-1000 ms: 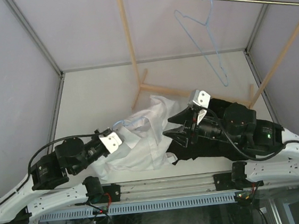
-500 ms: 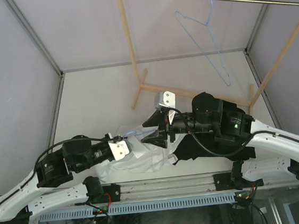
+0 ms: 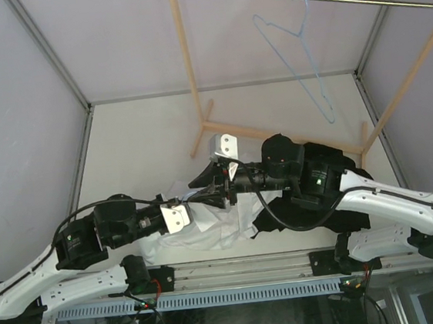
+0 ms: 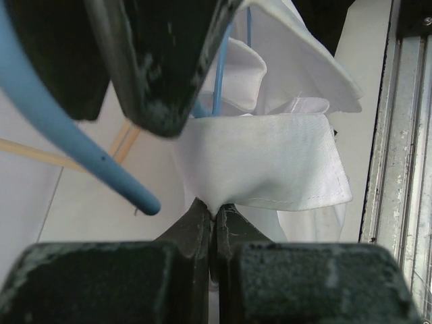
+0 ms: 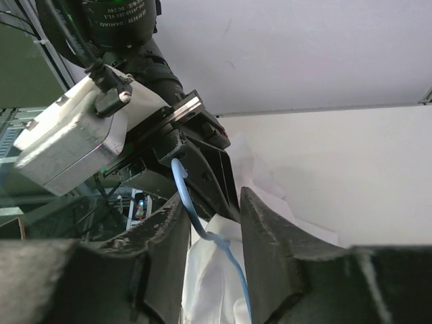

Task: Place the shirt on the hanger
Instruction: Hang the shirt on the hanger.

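Note:
The white shirt [image 3: 208,229] lies bunched at the table's near edge. My left gripper [image 3: 190,209] is shut on a fold of its fabric [image 4: 270,162], jaws pressed together [image 4: 214,214]. A blue wire hanger's hook [image 5: 185,196] rises out of the shirt's collar. In the left wrist view the hook [image 4: 67,135] curves past on the left. My right gripper [image 3: 208,192] has reached over to the left gripper's tips. Its jaws [image 5: 214,199] stand apart with the hook between them, close to the left finger [image 5: 165,250].
A second blue hanger [image 3: 299,60] hangs from the metal rail of the wooden rack [image 3: 187,64] at the back. A black garment [image 3: 273,222] lies under the right arm. A metal rail [image 4: 405,135] borders the table's near edge.
The right arm has swung left from the black garment across the shirt to the left gripper, and its jaws have narrowed around the hook. The left gripper has kept its hold and shifted slightly right.

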Robot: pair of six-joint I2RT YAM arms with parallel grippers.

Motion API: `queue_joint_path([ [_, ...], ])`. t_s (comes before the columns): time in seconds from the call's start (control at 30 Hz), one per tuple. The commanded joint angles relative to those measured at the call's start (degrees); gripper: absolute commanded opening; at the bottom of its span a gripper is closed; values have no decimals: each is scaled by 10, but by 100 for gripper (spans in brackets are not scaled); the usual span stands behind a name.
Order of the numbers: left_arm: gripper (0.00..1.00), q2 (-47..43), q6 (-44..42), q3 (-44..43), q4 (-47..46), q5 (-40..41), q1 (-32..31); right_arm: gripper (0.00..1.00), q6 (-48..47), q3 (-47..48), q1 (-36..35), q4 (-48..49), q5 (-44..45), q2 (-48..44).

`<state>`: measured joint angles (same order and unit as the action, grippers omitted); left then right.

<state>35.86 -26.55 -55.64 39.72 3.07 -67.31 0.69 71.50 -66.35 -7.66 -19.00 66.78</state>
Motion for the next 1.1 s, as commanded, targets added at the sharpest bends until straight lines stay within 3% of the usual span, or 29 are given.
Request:
queue_joint_path([
  [0.0, 0, -5, 7, -25, -47, -14, 2, 32, -14, -5, 2, 34, -6, 17],
  [0.17, 0, -24, 18, -14, -67, 0, 2, 26, -14, -34, 2, 46, 3, 13],
  [0.3, 1, -35, 23, -6, -75, 4, 2, 0, -17, -42, 1, 53, 3, 1],
  [0.4, 11, -38, 35, -1, -80, 17, 2, 0, -17, -42, 2, 59, 17, -18],
  [0.5, 35, -48, 49, 6, -86, 33, 2, 0, -19, -30, 12, 52, 25, -40],
  [0.67, 97, -81, 65, 17, -100, 80, 2, 0, -43, 23, 36, -17, 59, -66],
  [0.97, 100, -158, 116, 57, -146, 238, 2, 0, -30, 52, 73, -62, 131, -134],
  [1.07, 100, -168, 144, 89, -176, 251, 2, 0, -16, 52, 73, -59, 142, -152],
])
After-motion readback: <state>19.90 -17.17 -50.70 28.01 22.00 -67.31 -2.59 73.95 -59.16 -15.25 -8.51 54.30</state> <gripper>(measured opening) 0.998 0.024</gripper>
